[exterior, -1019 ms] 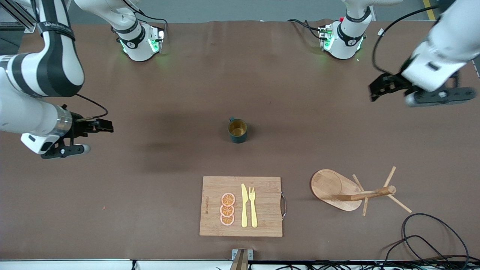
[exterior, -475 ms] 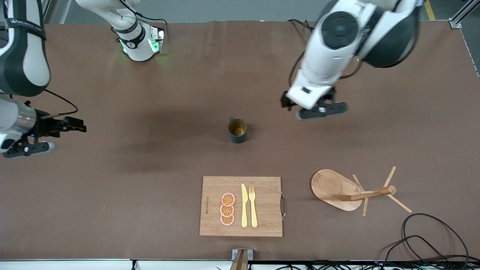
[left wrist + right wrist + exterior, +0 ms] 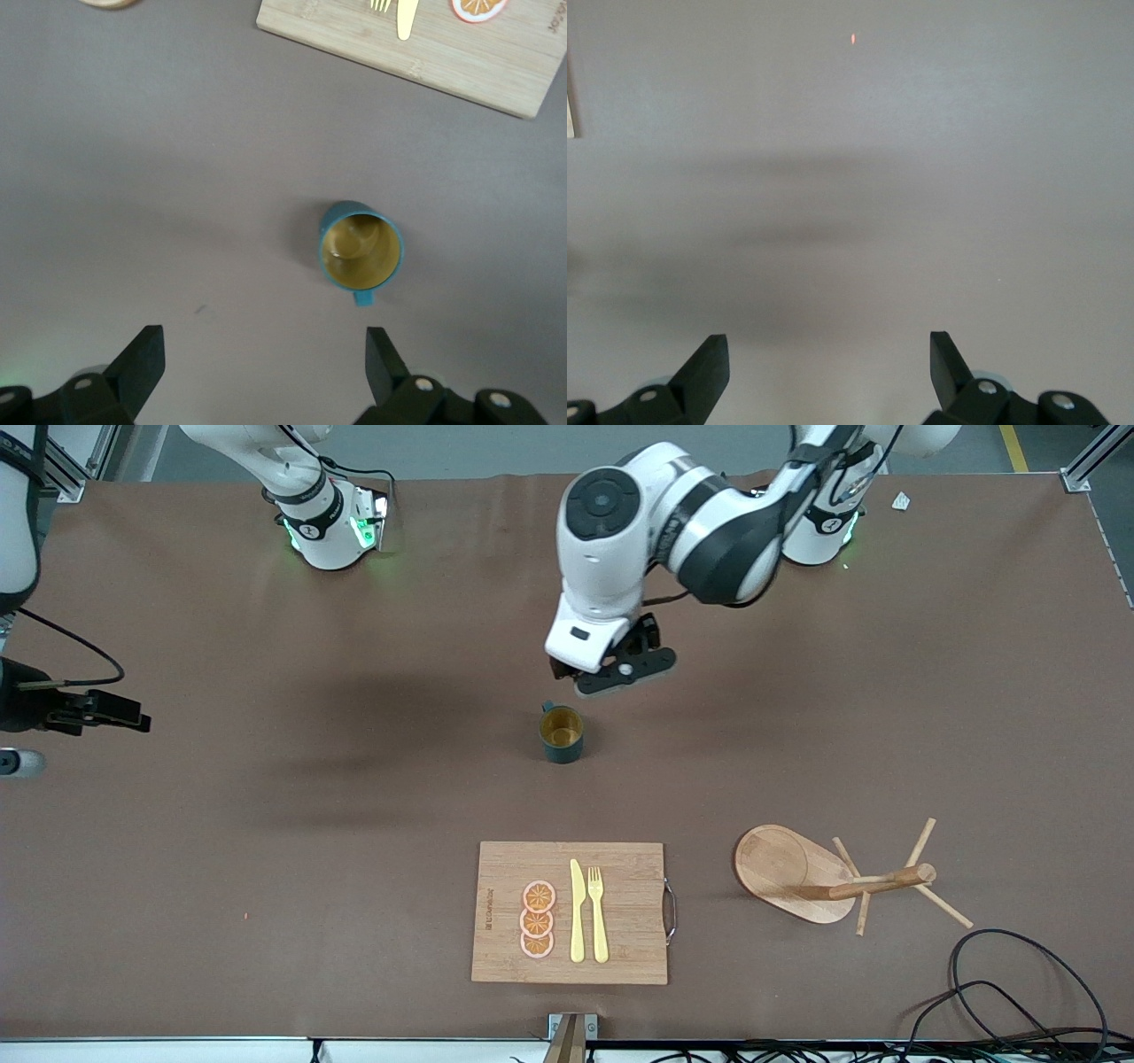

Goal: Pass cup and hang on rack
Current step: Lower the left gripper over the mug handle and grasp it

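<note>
The cup (image 3: 561, 734) stands upright mid-table, with the rack (image 3: 833, 879) well apart from it. The left gripper (image 3: 261, 367) hangs wide open and empty over the table just beside the cup, so this looks like the reach; next it must drop around the cup. The right gripper (image 3: 828, 365) waits open and empty over the right arm's end.

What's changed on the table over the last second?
The left gripper swept in from the left arm's end of the table and now hangs open just short of the cup. The right gripper, also open, drew back toward its own end. Cup, rack and cutting board stayed put.
</note>
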